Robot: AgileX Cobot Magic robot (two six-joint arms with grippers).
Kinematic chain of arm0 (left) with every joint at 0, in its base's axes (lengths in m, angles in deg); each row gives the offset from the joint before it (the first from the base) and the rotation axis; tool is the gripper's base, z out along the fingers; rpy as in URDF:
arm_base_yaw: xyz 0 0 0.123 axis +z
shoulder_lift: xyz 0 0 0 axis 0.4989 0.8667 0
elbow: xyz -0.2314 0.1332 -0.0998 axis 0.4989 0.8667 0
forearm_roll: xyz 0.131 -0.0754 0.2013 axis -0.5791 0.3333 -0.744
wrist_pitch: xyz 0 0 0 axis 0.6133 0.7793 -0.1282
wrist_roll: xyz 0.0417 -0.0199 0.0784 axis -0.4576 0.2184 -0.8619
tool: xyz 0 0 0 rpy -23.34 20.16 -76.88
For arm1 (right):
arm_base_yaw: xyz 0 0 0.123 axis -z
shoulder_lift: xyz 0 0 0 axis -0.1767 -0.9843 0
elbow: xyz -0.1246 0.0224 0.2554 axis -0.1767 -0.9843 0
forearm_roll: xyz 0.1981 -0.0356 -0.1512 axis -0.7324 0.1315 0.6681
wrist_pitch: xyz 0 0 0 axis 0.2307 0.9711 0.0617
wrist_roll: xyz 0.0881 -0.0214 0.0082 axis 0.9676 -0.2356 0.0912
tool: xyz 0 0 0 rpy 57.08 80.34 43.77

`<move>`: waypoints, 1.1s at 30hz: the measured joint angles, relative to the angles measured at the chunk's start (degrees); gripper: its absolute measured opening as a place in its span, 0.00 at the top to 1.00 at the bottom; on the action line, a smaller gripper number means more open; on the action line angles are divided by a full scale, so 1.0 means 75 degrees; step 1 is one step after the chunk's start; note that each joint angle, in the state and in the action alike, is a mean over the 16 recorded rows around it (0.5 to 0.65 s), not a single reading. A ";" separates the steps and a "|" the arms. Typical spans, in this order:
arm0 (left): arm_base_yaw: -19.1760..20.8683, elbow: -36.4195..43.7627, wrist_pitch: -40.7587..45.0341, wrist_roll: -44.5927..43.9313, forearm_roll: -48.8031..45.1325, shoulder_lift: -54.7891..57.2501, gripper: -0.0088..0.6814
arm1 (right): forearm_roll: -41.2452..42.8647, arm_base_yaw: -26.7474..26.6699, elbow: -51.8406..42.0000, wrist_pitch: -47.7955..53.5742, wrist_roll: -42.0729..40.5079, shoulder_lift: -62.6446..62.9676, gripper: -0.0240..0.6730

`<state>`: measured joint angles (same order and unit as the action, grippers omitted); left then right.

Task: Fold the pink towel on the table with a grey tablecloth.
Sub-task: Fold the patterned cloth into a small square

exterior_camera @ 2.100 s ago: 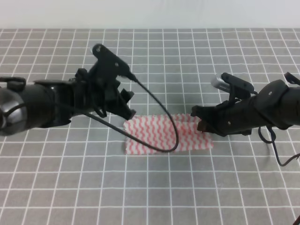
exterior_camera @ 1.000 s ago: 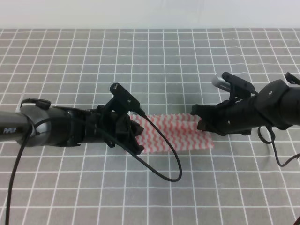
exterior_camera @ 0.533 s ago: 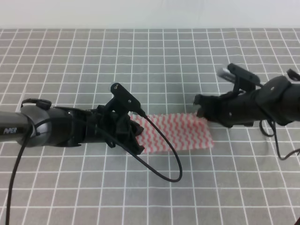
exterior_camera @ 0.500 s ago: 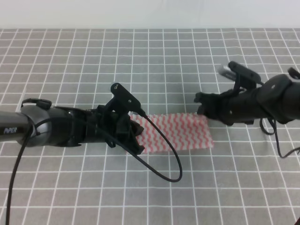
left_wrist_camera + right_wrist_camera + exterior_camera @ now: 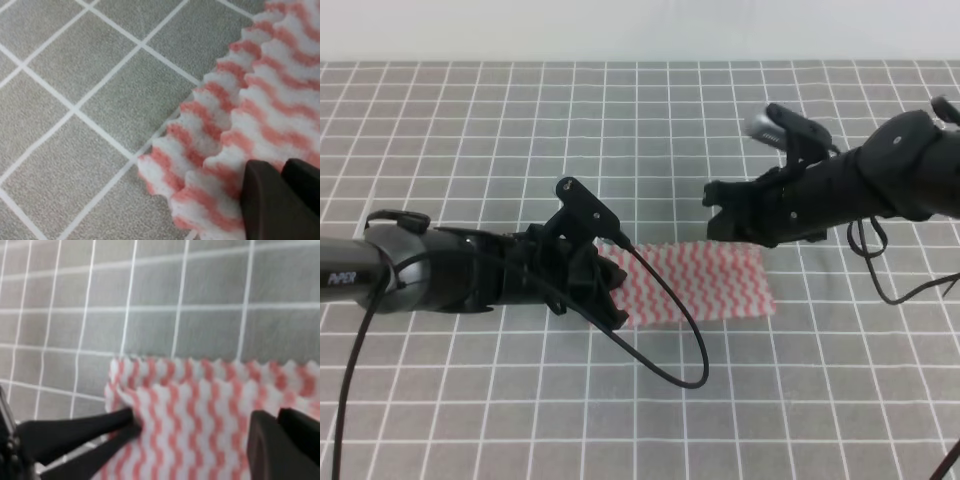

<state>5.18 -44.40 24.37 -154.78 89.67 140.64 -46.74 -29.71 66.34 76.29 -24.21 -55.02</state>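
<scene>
Exterior high view: one pink towel, two arms, one table with a grey tablecloth. Towel lying flat near the middle of the table as a folded strip, long axis running left to right. Left pincer down at the towel's left end, same spot as half a second ago, tips hidden by its own body here. Right pincer lifted off the towel's far right corner since then and swung up and leftward, now hovering above the far edge, holding nothing; can't tell how wide its jaws stand from here.

Left wrist view: two dark fingertips pressed onto the towel's pinked corner, two layers visible stacked there. Looks pinched on the cloth, with the second finger in sight at the lower right edge.

Right wrist view: towel below, zigzag far edge running across the frame. Left pincer clamped on the towel's end, jaws pressed together. Both right fingertips at lower right, clear of the cloth.
</scene>
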 joint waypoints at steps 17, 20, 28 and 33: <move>-0.0001 0.0004 -0.0006 0.0023 0.0003 0.0003 0.90 | 0.0558 0.0208 0.0027 -0.0737 -0.0013 -0.0681 0.99; -0.0001 0.0000 0.0011 0.0023 0.0000 0.0001 0.90 | 0.0593 0.0312 0.0047 -0.0742 -0.0015 -0.0691 0.99; 0.0001 -0.0013 0.0045 0.0019 -0.0014 -0.0066 0.90 | 0.0604 0.0470 0.0195 -0.0210 -0.0101 -0.0433 0.99; 0.0000 -0.0010 0.0041 0.0120 0.0018 -0.0291 0.90 | 0.0642 0.0317 0.0291 0.0347 -0.0182 -0.0160 0.99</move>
<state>5.18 -44.48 24.68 -153.88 89.81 138.46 -41.92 -27.33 68.52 78.89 -25.58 -56.22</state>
